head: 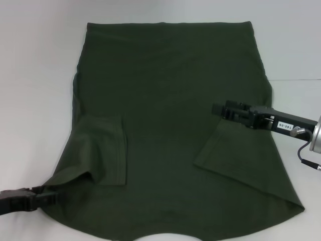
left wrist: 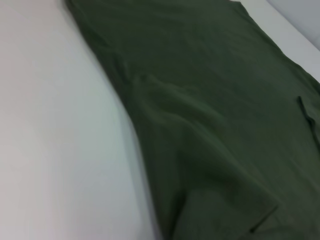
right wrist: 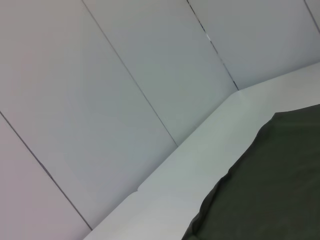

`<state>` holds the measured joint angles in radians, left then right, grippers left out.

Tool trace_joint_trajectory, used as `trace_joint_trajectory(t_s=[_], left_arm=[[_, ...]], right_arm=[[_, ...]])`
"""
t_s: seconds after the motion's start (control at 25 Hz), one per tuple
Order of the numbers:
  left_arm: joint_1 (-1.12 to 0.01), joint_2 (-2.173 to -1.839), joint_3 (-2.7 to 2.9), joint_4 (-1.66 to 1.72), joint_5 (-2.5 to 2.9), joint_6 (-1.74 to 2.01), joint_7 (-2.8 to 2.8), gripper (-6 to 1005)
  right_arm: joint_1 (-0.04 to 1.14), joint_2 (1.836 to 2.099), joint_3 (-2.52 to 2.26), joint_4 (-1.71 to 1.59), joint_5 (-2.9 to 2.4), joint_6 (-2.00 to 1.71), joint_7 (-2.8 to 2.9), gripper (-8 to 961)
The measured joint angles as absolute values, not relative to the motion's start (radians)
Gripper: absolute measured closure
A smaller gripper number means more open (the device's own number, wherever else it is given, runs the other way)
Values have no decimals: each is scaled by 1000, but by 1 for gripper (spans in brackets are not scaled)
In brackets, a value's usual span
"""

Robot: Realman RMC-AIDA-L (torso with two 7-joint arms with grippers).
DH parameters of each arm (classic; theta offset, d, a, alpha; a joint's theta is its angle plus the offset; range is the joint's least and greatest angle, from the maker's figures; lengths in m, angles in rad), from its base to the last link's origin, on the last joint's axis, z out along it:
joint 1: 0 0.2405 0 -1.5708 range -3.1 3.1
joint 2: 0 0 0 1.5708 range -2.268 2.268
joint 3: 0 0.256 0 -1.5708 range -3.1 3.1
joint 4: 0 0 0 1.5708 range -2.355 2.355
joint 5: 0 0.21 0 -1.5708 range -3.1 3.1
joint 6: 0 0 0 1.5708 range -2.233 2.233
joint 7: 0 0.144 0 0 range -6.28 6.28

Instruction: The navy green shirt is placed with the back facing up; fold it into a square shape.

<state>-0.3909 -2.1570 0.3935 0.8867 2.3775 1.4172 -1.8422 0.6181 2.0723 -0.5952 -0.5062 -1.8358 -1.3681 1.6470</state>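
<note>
The navy green shirt [head: 170,85] lies flat on the white table [head: 35,75], plain side up, with no lettering showing. Both sleeves are folded inward: the left sleeve [head: 103,150] and the right sleeve [head: 235,150]. My left gripper [head: 46,195] is at the near left corner of the shirt, open at the fabric's edge, which bunches toward it. My right gripper [head: 214,109] is over the shirt's right side, at the top corner of the folded right sleeve. The left wrist view shows the shirt [left wrist: 210,100] stretching away. The right wrist view shows one edge of the shirt [right wrist: 270,190].
White table surface surrounds the shirt on the left, far side and right [head: 296,55]. A pale panelled wall [right wrist: 125,75] stands behind the table. A cable [head: 307,161] hangs from the right arm.
</note>
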Motion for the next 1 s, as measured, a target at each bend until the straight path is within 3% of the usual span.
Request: trace_joint_trajectory(t_s=[1.0], left_arm=[[-396,-2157,407,961,2385,1472,-1866,108]], right_arm=[[609,2072,-595,-506,-1818,-1369,1640,158]])
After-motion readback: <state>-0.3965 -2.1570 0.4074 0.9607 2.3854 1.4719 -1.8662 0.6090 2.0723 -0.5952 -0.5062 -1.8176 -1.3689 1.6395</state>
